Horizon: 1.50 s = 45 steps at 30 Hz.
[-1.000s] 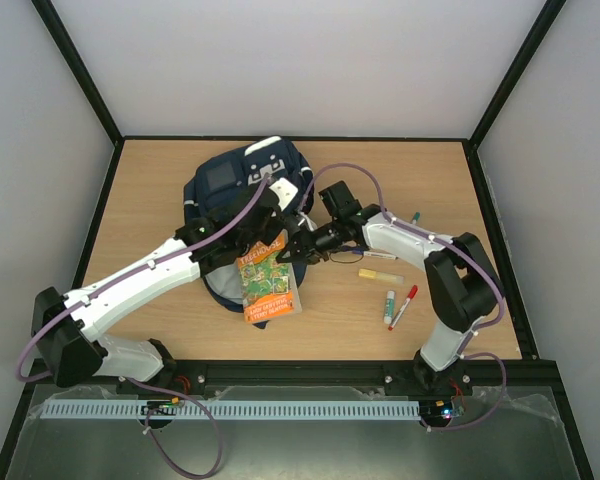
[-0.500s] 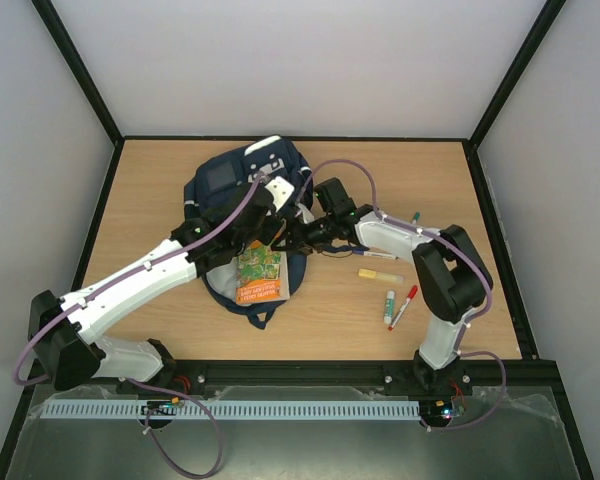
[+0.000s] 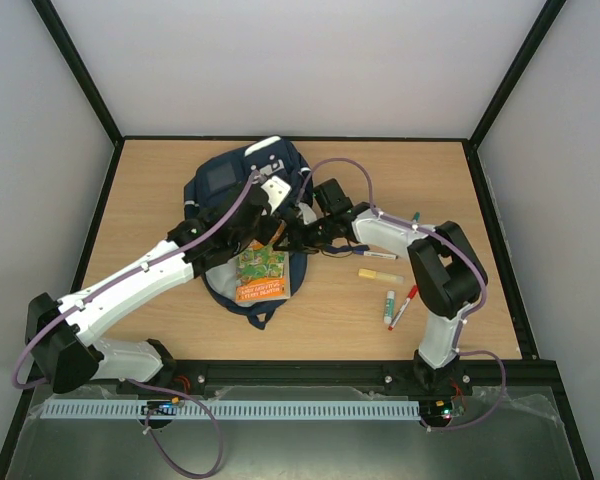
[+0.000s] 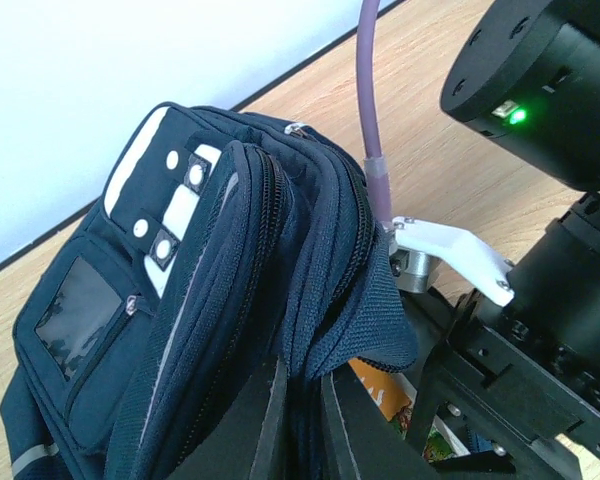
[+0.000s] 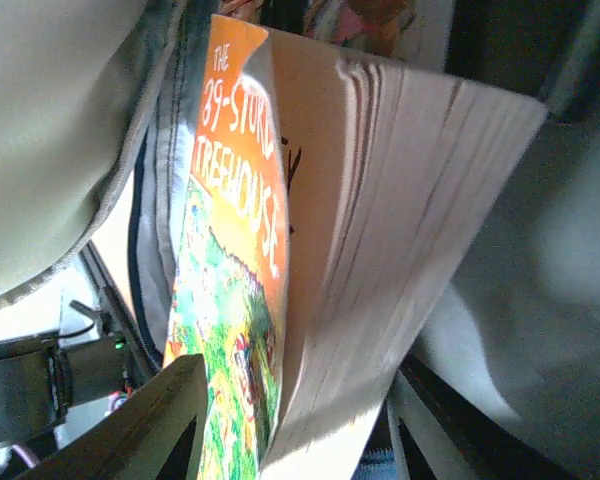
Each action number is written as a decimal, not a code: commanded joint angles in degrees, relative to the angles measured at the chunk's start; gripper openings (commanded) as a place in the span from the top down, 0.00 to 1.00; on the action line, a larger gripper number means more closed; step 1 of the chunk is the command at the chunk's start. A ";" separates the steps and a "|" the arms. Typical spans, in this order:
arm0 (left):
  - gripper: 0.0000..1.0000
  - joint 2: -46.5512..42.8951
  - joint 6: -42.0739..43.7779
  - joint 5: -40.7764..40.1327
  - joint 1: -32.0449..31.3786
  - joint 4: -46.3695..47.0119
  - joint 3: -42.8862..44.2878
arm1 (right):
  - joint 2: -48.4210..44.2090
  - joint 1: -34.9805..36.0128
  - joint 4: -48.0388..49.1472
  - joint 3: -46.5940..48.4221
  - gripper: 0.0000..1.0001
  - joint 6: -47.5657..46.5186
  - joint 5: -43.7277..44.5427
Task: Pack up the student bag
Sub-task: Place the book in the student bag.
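The student bag [image 3: 230, 180], navy with white patches, lies at the table's back middle with its mouth toward the arms. My left gripper [image 3: 270, 228] is shut on the upper rim of the bag's opening [image 4: 380, 330], its jaws [image 4: 302, 385] pinching the fabric and holding it lifted. An orange and green book [image 3: 262, 275] lies half inside the mouth. In the right wrist view the book [image 5: 240, 250] stands between the spread jaws of my right gripper [image 5: 295, 400], its pages fanning. That right gripper [image 3: 292, 238] sits at the bag's right rim, open.
On the wood right of the bag lie a black pen [image 3: 375, 254], a yellow highlighter [image 3: 380, 275], a green-white marker [image 3: 389, 307], a red marker [image 3: 405, 305] and a teal pen [image 3: 415, 216]. Black frame posts edge the table.
The book has slid up and left a little further into the bag's mouth, with the right gripper following. The right jaws have widened off the book. The left gripper still holds the rim.
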 commanded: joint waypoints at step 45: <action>0.97 -4.97 -1.64 3.97 3.84 10.09 -1.94 | -15.97 30.15 -19.63 -0.90 0.63 -63.19 39.25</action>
